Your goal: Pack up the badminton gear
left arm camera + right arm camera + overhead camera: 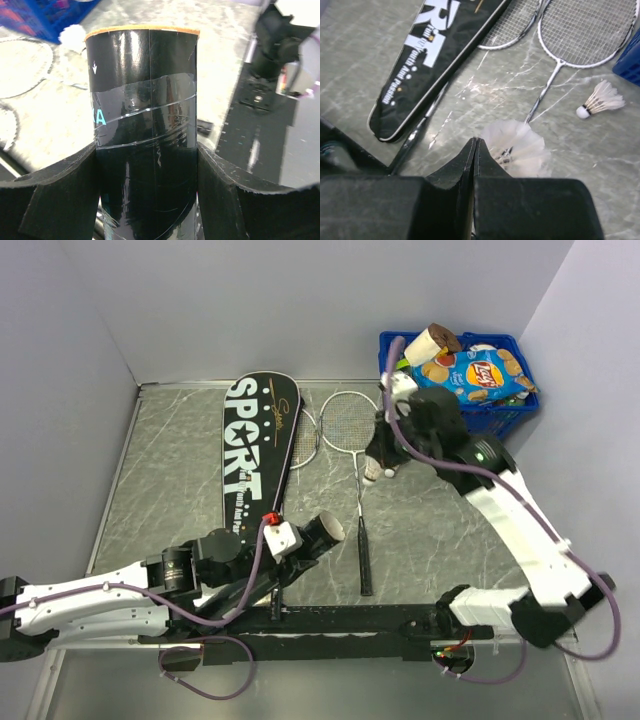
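Note:
My left gripper (285,540) (147,155) is shut on the long black tube with teal print (322,530) (145,95), held near the table's front with its open end towards the right. My right gripper (383,455) (476,141) is shut on the feather rim of a white shuttlecock (374,472) (517,147), holding it above the racket shaft. A second shuttlecock (600,100) lies near the basket. Two silver-headed rackets (350,420) (305,435) lie at mid-table, one partly under the black "SPORT" cover (255,445) (435,55).
A blue plastic basket (500,412) of snack packets (480,375) stands at the back right corner. A black rail (350,620) runs along the near edge between the arm bases. Grey walls close in the table on the left, back and right.

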